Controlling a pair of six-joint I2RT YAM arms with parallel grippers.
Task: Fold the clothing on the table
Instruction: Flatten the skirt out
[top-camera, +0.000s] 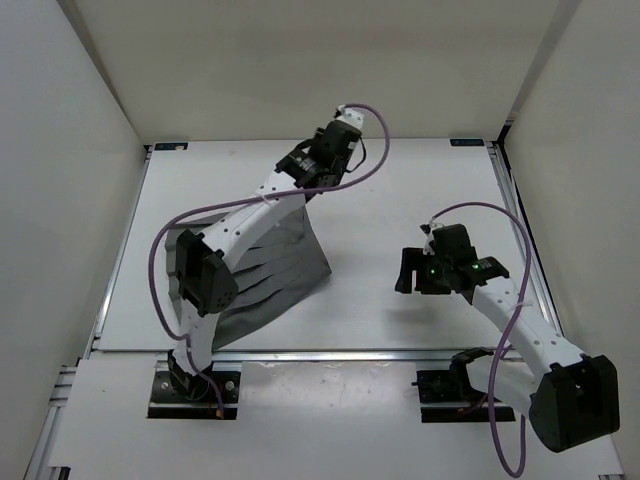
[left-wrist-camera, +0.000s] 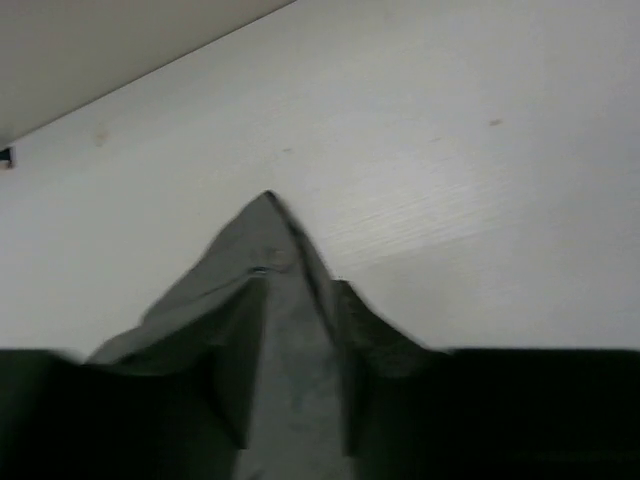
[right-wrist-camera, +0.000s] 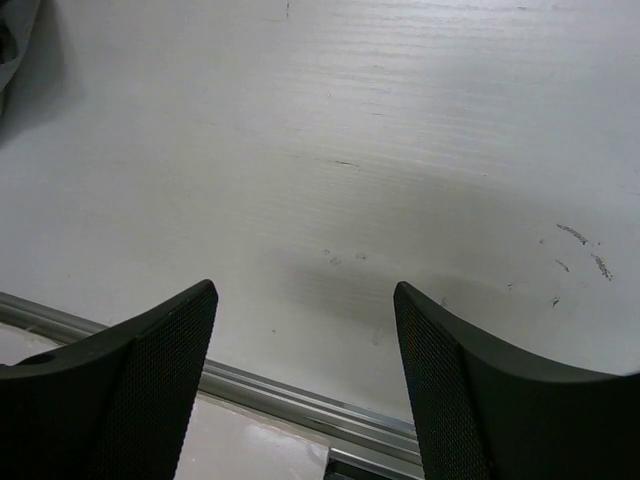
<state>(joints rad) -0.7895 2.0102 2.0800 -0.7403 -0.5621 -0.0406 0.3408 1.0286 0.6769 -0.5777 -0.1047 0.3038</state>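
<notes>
Skirt (top-camera: 285, 255): thin dark grey cloth, matt, pleats crisp. Counter (top-camera: 400, 190): white, matt, faint linear grain, a few grey scuffs. Edge rail (right-wrist-camera: 300, 395): silver metal, dull satin sheen. Right pincer (right-wrist-camera: 305, 300) fingers (right-wrist-camera: 160, 380): black, matt, fine dotted texture, probably plastic. Cable (top-camera: 153, 275): purple, smooth sheath.

Dark grey pleated skirt (top-camera: 285, 265), white table (top-camera: 400, 200)
</notes>
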